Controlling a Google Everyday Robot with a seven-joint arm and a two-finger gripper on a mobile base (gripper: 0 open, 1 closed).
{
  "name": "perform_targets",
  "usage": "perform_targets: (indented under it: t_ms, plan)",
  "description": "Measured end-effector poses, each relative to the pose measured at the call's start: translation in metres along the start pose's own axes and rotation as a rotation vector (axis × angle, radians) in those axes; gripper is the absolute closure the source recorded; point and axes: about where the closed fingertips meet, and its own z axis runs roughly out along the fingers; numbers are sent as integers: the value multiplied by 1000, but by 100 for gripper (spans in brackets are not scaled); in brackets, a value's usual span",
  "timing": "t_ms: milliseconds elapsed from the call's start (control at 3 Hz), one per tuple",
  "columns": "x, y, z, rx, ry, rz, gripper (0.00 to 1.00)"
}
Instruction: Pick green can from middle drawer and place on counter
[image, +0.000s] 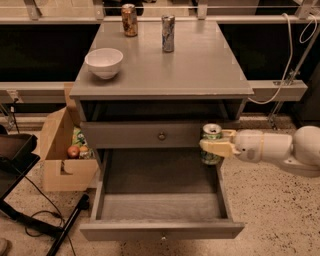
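**As fingers (216, 147) clamp it, can (211, 132) hangs above drawer (160, 229)**

Where the open drawer's right rear corner lies, the green can is held upright in the air above it, below the counter's (200, 65) front right corner. The gripper (213, 146) reaches in from the right, its fingers shut tight across the can's middle, with label showing above and below them.

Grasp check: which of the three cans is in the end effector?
The green can, held by the end effector over the middle drawer's right edge. The copper-brown can and silver-blue can stand on the counter.
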Motion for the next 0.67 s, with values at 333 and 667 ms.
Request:
perform_targets:
  t_ms: [333,667]
  plan:
    - [-67,-26,-32,59,-91,29,100]
    - [-135,-66,-37,127,-168,50,100]
